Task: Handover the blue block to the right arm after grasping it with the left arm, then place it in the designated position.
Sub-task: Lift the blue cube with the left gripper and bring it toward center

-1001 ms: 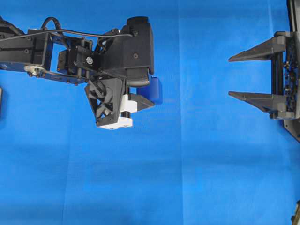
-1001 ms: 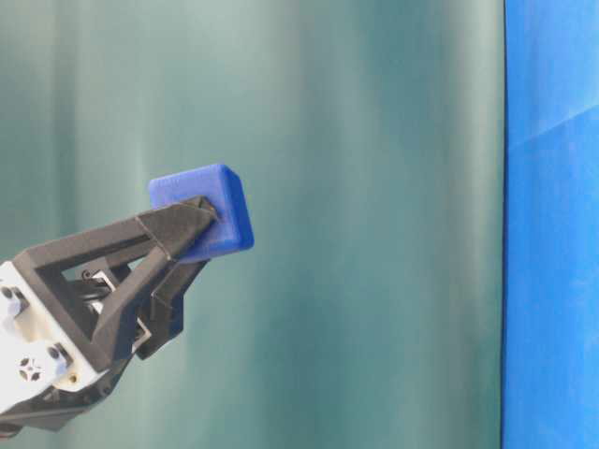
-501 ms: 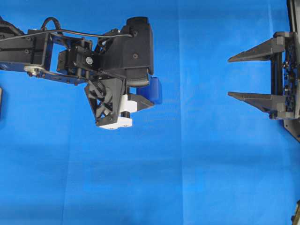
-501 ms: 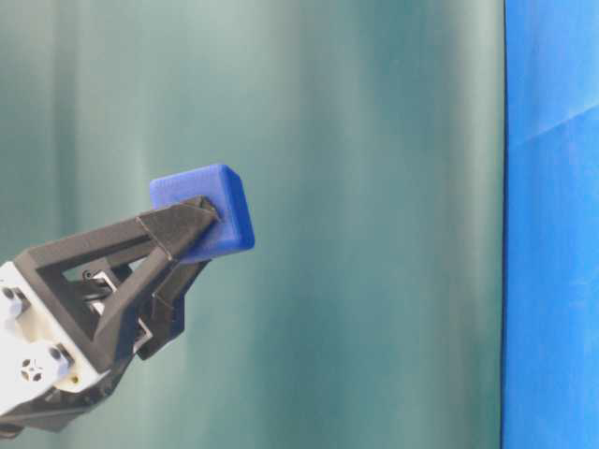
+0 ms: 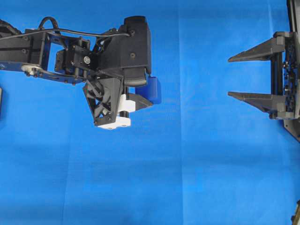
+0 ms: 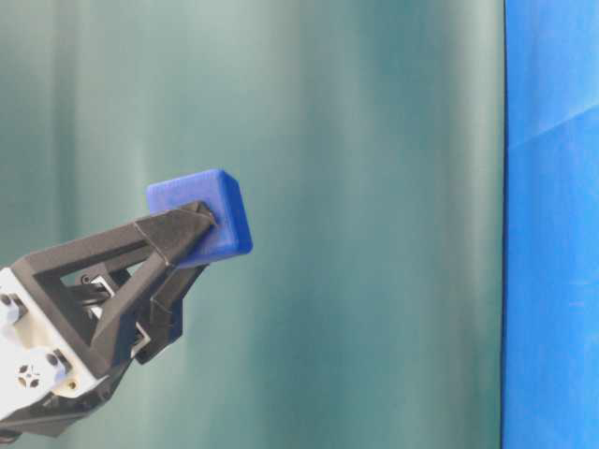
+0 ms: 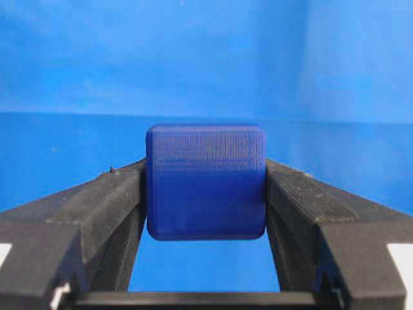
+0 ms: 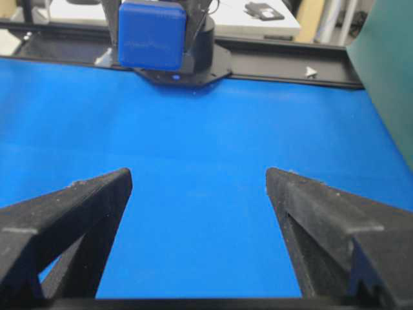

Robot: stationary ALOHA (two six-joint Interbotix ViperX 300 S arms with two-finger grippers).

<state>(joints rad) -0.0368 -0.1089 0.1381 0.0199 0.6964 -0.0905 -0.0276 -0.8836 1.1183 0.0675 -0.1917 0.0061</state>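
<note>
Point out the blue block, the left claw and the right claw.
blue block (image 7: pixel 206 182), left wrist view, middle of its facing side.
left claw (image 7: pixel 206 213), left wrist view, midway between the fingertips.
right claw (image 5: pixel 230 76), overhead view, midway between the fingertips.

From my seat the overhead view is bright and evenly lit, the blue cloth (image 5: pixel 197 164) saturated, with only faint soft shadows spreading toward 6 o'clock under the left arm (image 5: pixel 93 61) and light crease lines running across. The table-level view is dimmer: the green backdrop (image 6: pixel 374 187) shows soft vertical bands of light and looks out of focus, while the blue block (image 6: pixel 201 220) stays sharp. On the left wrist camera the block's printed ridges read crisp, and the cloth behind blurs into a smooth gradient. The right wrist view softens toward 12 o'clock, and its near fingers (image 8: pixel 71 213) are slightly blurred.
</note>
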